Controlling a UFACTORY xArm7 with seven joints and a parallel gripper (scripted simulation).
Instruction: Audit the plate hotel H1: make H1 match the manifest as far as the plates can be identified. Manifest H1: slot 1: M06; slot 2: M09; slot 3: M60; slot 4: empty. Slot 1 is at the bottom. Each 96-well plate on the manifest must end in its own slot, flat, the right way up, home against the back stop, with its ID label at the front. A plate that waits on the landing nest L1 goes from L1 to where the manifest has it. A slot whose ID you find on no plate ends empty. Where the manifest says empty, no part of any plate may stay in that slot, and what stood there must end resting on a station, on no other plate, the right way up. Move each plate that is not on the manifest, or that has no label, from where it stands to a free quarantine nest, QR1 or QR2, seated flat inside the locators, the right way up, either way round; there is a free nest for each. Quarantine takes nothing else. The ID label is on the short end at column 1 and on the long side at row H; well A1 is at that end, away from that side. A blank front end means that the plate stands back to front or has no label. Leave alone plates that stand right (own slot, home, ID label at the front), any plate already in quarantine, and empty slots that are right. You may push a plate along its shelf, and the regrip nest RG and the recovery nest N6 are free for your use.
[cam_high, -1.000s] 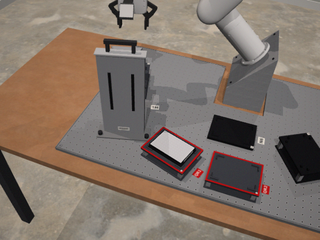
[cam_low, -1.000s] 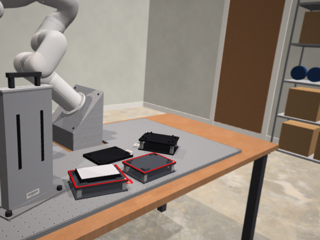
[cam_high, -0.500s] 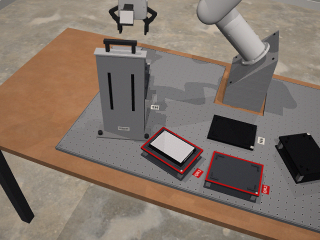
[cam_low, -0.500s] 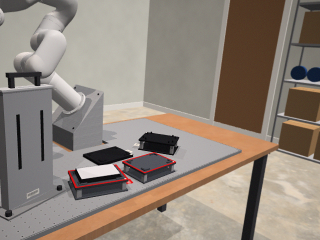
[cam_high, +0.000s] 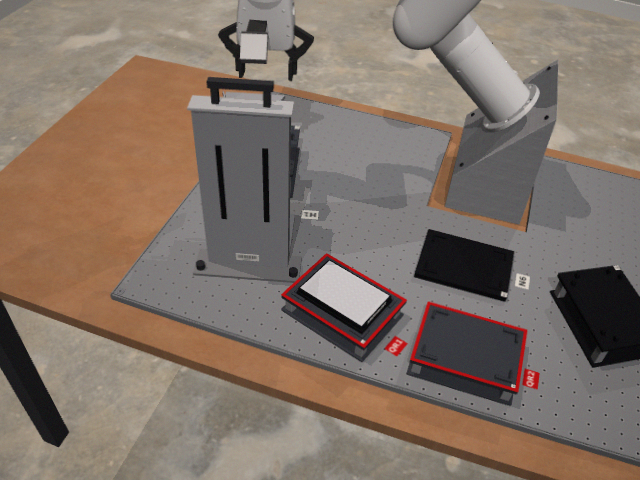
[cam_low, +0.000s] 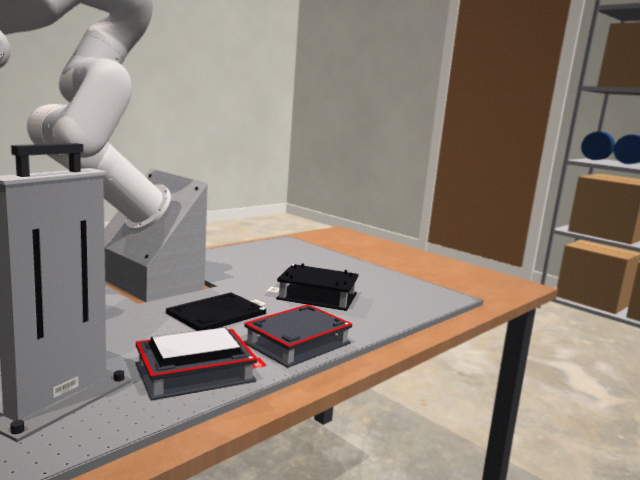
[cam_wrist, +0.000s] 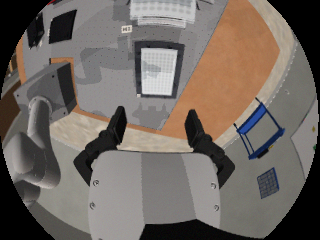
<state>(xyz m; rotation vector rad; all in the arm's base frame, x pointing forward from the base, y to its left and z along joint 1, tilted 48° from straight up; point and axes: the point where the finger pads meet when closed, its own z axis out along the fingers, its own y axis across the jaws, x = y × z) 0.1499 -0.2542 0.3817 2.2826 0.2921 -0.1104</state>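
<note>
Fingers (cam_high: 266, 69) spread wide, gripping nothing, hovering at twelve o'clock behind the hotel (cam_high: 242, 180); descending carelessly risks clipping its handle (cam_high: 239, 85).

shelf rack (cam_low: 565, 155), cardboard boxes (cam_low: 604, 206), perhaps blue balls (cam_low: 597, 145)

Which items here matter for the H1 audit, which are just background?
Job:
hotel H1
plate on QR1
QR2, bare
N6
plate on a nest
open gripper

Background:
shelf rack
boxes
blue balls
</note>
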